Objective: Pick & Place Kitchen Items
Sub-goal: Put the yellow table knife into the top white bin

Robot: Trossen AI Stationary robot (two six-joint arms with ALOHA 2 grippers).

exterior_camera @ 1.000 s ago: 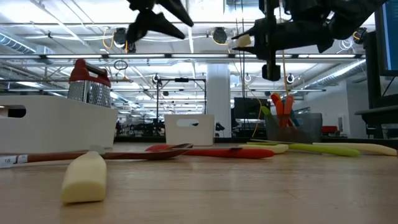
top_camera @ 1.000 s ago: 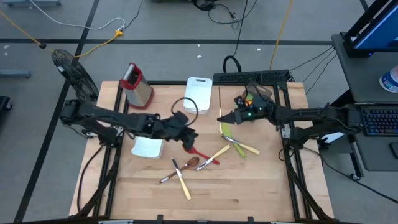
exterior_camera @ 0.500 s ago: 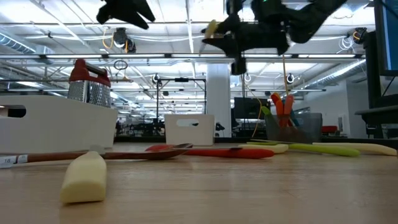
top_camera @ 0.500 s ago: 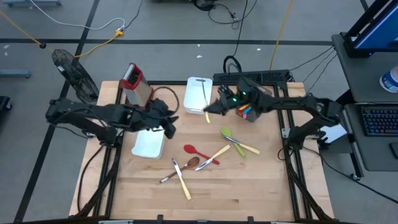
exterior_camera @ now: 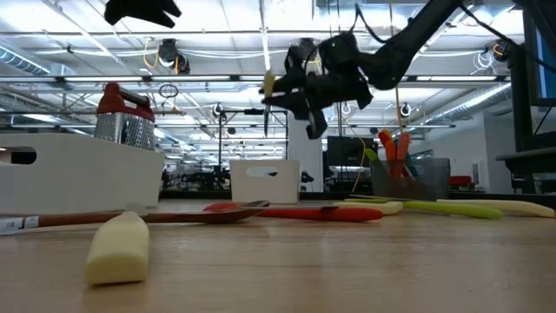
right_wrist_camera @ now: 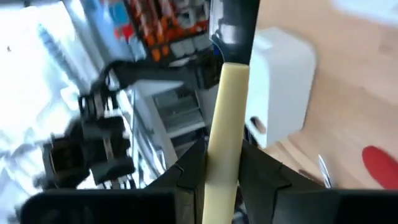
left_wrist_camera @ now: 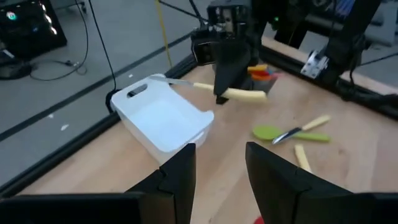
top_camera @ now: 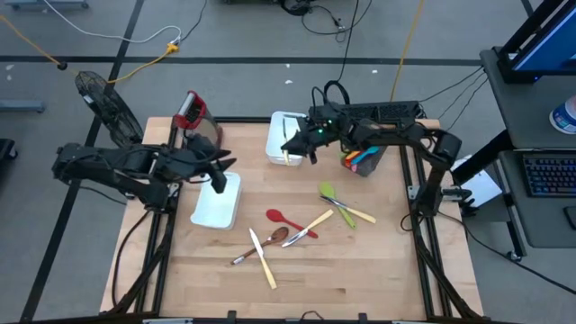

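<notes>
My right gripper (top_camera: pixel 297 146) is shut on a cream-handled knife (left_wrist_camera: pixel 239 94) and holds it above the white bin (top_camera: pixel 281 126) at the table's far middle. The metal blade (left_wrist_camera: pixel 177 81) reaches over the bin's rim. My left gripper (left_wrist_camera: pixel 217 180) hangs open and holds nothing, above the white tray (top_camera: pixel 216 205) at the table's left. Loose on the wood lie a red spoon (top_camera: pixel 283 219), a green spatula (top_camera: pixel 329 193), cream knives (top_camera: pixel 317 221) and a brown wooden spoon (top_camera: pixel 270 238). My right gripper pinches the knife's cream handle (right_wrist_camera: pixel 227 118) between its two fingers (right_wrist_camera: pixel 189 168), nearer the blade end. The fingers come about level from the table's right side and lie across the handle. The knife is lifted clear, blade pointing down, over the bin.
A metal grater with a red top (top_camera: pixel 194 121) stands at the far left. A holder with orange and red utensils (top_camera: pixel 360 160) sits right of the bin. The near part of the table shows bare wood (top_camera: pixel 360 270).
My right gripper has carried the knife from the table's right middle toward the far left, to above the white bin, rolling as it went. My left gripper has drawn back from beside the red spoon toward the left edge and risen, now over the tray.
</notes>
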